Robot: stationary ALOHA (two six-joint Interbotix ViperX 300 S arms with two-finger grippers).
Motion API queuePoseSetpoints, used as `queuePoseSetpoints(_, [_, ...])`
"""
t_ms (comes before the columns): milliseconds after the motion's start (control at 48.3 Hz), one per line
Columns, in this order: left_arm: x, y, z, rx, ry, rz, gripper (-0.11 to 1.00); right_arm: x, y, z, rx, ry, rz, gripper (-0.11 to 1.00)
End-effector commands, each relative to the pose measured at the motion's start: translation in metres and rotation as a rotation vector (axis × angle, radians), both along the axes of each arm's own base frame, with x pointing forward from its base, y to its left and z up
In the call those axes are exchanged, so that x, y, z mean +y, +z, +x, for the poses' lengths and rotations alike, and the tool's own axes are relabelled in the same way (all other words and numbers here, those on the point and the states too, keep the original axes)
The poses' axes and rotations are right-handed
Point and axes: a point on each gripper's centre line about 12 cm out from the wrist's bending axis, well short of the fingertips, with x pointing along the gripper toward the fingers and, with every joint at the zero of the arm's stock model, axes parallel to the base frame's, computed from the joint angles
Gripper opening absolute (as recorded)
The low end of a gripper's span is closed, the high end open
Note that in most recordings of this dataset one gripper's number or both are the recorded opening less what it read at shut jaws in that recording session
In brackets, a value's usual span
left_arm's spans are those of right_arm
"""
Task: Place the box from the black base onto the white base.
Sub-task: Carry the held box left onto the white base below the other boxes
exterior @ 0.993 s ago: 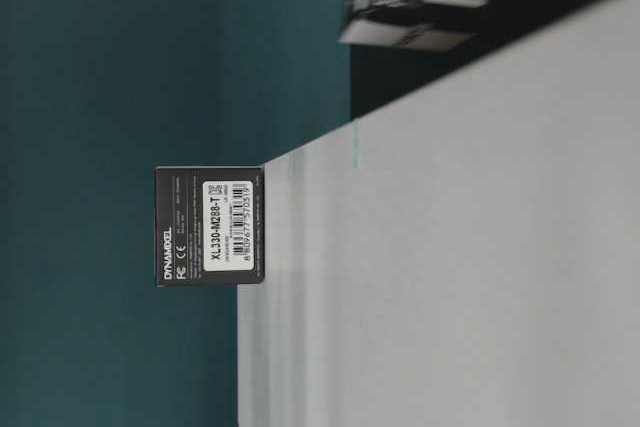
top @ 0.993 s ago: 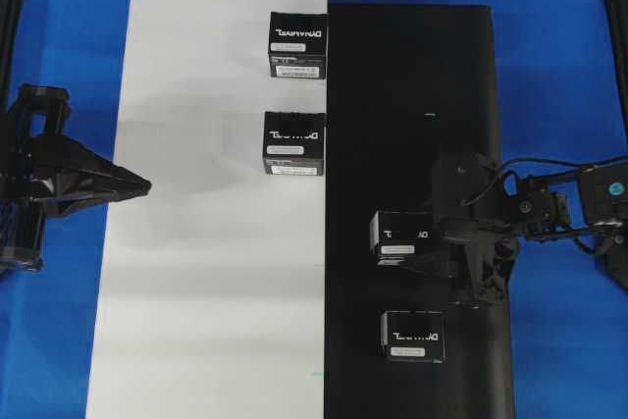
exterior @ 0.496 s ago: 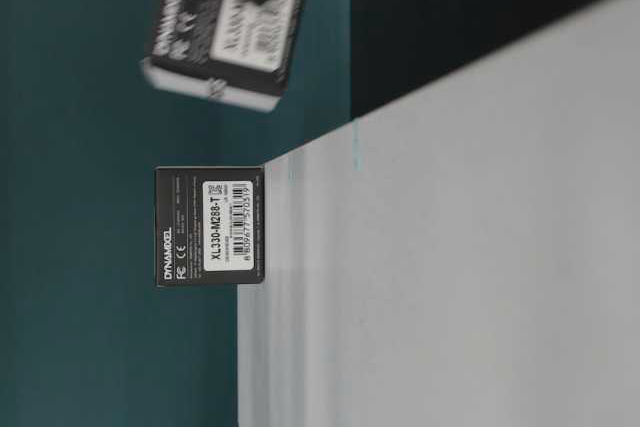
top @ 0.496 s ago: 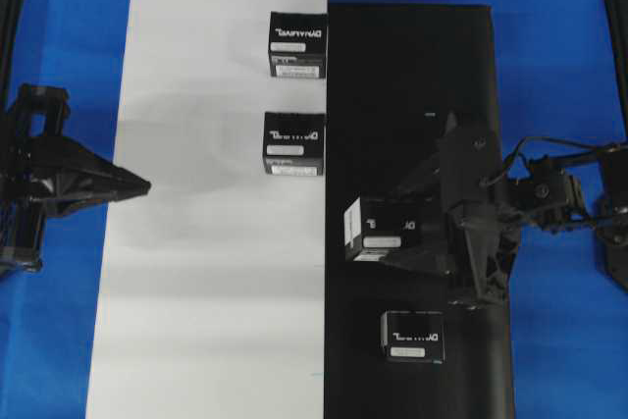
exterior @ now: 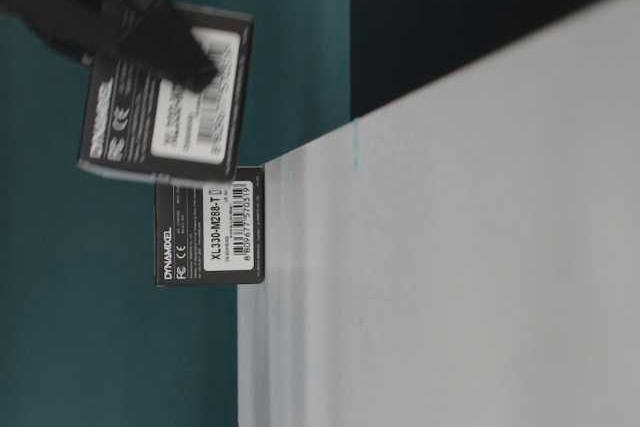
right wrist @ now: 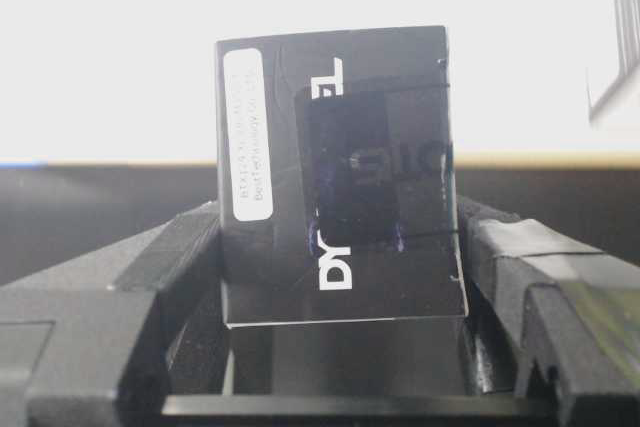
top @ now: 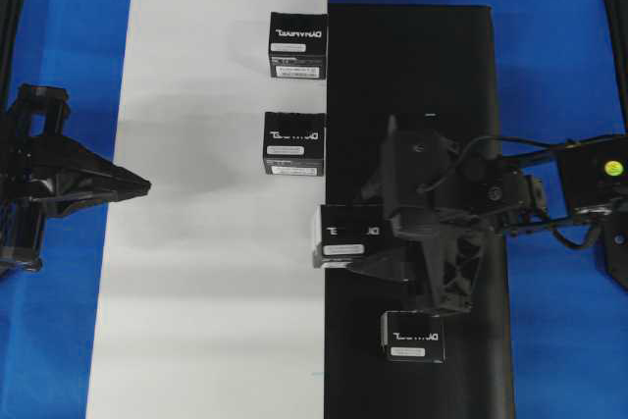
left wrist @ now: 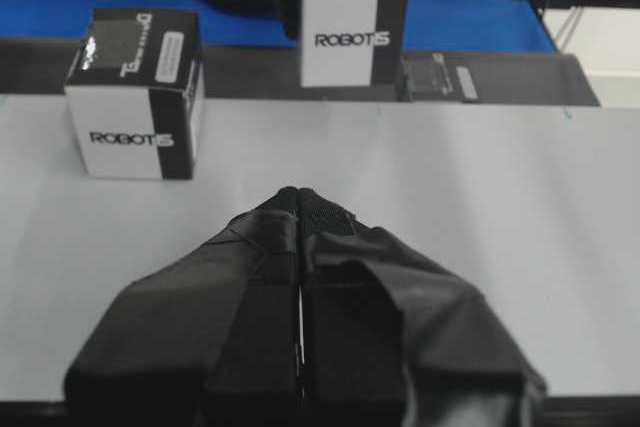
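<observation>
The right gripper [top: 378, 247] grasps the box [top: 343, 235] between its jaws, clear of the surface; the right wrist view shows both fingers pressed against the box's sides. Over the last second the box has come up off the black base [top: 412, 76] and travelled toward the seam: a second ago it sat well inside the black sheet, half a second ago it was partway across, and now it hangs over the boundary with the white base [top: 196, 242], its left edge just crossing onto the white side. In the table-level view it has risen and slid in to hover, tilted, above a box already standing at the white board's edge.

The left gripper [left wrist: 299, 209] rests over the left edge of the white base with its jaws clenched, holding nothing, unchanged.

2 boxes [top: 296, 44] already stand on the white base and 1 box [top: 413, 335] remains on the black one. The carry looks mostly done; what is left is to clear the seam, lower and let go
</observation>
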Motion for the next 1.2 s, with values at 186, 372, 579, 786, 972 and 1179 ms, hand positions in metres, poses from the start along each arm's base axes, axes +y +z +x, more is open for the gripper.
queuePoseSetpoints(186, [0.0, 0.01, 0.002, -0.026, 0.0, 0.0, -0.06, 0.002, 0.004, 0.027, -0.007, 0.002, -0.007, 0.58])
queuePoseSetpoints(372, [0.0, 0.01, 0.002, -0.028, -0.002, 0.0, -0.06, 0.003, 0.01, 0.034, 0.007, 0.002, -0.01, 0.58])
queuePoseSetpoints(579, [-0.001, 0.01, 0.001, -0.029, -0.005, 0.0, -0.06, 0.001, 0.026, 0.036, 0.033, -0.002, -0.012, 0.58])
queuePoseSetpoints(786, [-0.003, 0.011, 0.001, -0.032, -0.012, -0.002, -0.06, 0.0, 0.018, 0.045, 0.054, -0.008, -0.014, 0.58])
queuePoseSetpoints(972, [-0.004, 0.01, 0.0, -0.031, -0.019, 0.0, -0.06, -0.001, 0.005, 0.051, 0.074, -0.013, -0.014, 0.58])
queuePoseSetpoints(1179, [-0.004, 0.01, 0.001, -0.029, -0.019, 0.0, -0.06, -0.002, -0.007, 0.058, 0.083, -0.018, -0.015, 0.58])
